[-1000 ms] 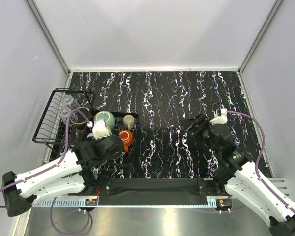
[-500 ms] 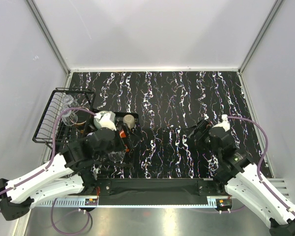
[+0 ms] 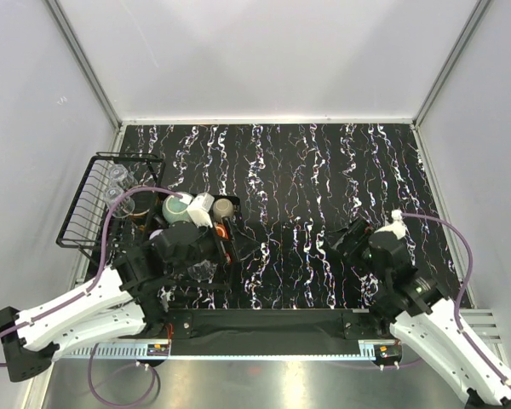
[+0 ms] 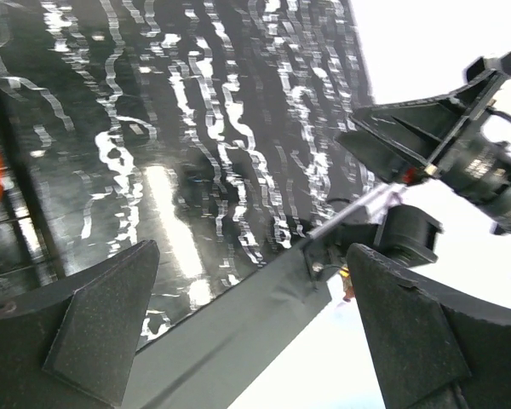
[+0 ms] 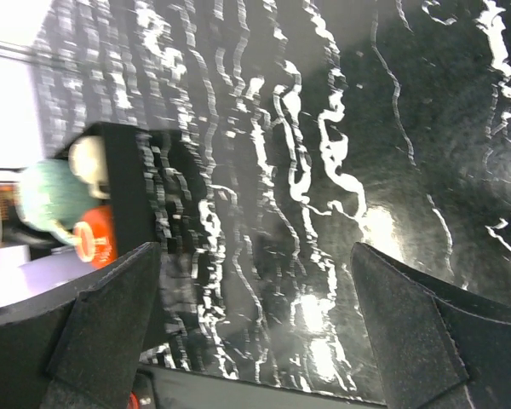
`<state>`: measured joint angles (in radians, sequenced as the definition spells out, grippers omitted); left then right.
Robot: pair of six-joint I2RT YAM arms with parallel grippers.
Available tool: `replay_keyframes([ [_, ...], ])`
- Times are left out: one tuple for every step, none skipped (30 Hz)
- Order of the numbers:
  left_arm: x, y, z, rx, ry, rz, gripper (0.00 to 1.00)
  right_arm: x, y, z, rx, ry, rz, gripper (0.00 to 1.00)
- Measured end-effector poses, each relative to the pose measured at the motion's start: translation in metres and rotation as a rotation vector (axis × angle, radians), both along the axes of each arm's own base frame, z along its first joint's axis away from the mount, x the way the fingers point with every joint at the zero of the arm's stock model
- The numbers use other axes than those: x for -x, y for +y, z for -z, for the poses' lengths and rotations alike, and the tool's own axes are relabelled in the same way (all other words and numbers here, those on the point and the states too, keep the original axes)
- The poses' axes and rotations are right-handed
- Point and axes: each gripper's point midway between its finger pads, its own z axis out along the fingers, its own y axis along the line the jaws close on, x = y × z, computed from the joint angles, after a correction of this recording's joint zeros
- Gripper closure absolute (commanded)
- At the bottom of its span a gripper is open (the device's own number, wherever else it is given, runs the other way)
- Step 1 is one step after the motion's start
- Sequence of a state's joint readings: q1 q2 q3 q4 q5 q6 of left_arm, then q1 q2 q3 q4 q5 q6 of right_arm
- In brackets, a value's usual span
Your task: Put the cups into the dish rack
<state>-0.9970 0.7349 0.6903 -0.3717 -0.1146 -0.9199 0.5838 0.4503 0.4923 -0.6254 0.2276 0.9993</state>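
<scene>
The black wire dish rack (image 3: 92, 201) stands at the far left, with clear glasses (image 3: 119, 181) in its raised basket. On its flat tray stand the teal mug (image 3: 177, 210), the olive-beige mug (image 3: 225, 207) and the red cup (image 3: 221, 231), which is partly hidden by my left wrist. My left gripper (image 3: 241, 242) is open and empty, pointing right just past the tray's edge. It also shows in the left wrist view (image 4: 251, 264). My right gripper (image 3: 339, 244) is open and empty over the bare table. The right wrist view (image 5: 254, 256) shows the teal mug (image 5: 47, 192) and the red cup (image 5: 94, 239).
A dark mug with a copper rim (image 3: 140, 210) sits beside the teal mug. A clear glass (image 3: 202, 271) shows under my left wrist. The black marbled table (image 3: 324, 170) stretches to the right of the rack. Grey walls close in three sides.
My left gripper has swung right, from over the mugs to just past the tray's right edge. My right gripper has drawn back toward the near edge.
</scene>
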Motion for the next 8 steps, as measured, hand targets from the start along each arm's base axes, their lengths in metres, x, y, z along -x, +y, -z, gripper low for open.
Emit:
replay_keyframes([
  [0.002, -0.002, -0.001, 0.016, -0.004, 0.012, 0.01, 0.001, -0.001, -0.003, -0.017, -0.021, 0.002, 0.0],
  [0.003, -0.004, -0.002, 0.032, -0.008, 0.025, 0.01, 0.002, -0.002, -0.004, -0.028, -0.033, 0.004, 0.0],
  [0.005, -0.007, -0.003, 0.052, -0.013, 0.04, 0.01, 0.004, -0.002, -0.004, -0.044, -0.047, 0.007, 0.0],
  [0.007, -0.009, -0.003, 0.067, -0.013, 0.054, 0.01, 0.006, -0.004, -0.002, -0.054, -0.053, 0.011, 0.0],
  [0.008, -0.013, -0.003, 0.086, -0.016, 0.071, 0.01, 0.007, -0.004, -0.001, -0.063, -0.059, 0.013, 0.0],
  [0.01, -0.016, -0.002, 0.103, -0.016, 0.086, 0.01, 0.008, -0.005, 0.001, -0.071, -0.063, 0.015, 0.0],
  [0.013, -0.02, 0.0, 0.123, -0.013, 0.105, 0.01, 0.009, -0.005, 0.002, -0.077, -0.07, 0.015, 0.0],
  [0.016, -0.023, 0.002, 0.144, -0.01, 0.128, 0.01, 0.01, -0.006, 0.003, -0.082, -0.076, 0.015, 0.0],
])
